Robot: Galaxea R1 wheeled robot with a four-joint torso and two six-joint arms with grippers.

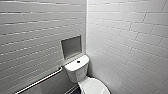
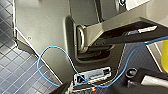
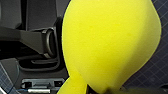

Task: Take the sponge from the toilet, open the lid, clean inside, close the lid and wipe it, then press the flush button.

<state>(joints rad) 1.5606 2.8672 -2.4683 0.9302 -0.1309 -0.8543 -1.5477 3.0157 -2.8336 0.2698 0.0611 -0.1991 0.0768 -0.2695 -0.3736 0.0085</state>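
The white toilet (image 1: 76, 73) stands in the corner of the tiled walls. Its lid (image 1: 96, 86) lies down over the bowl, at the lower edge of the head view. The small dark flush button (image 1: 78, 61) sits in the middle of the tank top. In the right wrist view the bright yellow sponge (image 3: 110, 45) looms large, pinched at its lower end by my shut right gripper (image 3: 100, 90). My left gripper (image 2: 105, 88) stands open over the robot's own base with nothing in it. A yellow strip (image 2: 165, 56) shows at the edge of the left wrist view.
White brick tiles cover both walls. A recessed niche (image 1: 71, 46) sits above the tank, and a metal grab rail (image 1: 40, 81) runs along the left wall. A blue cable (image 2: 50, 57) loops over the robot's base, above dark floor tiles (image 2: 15, 72).
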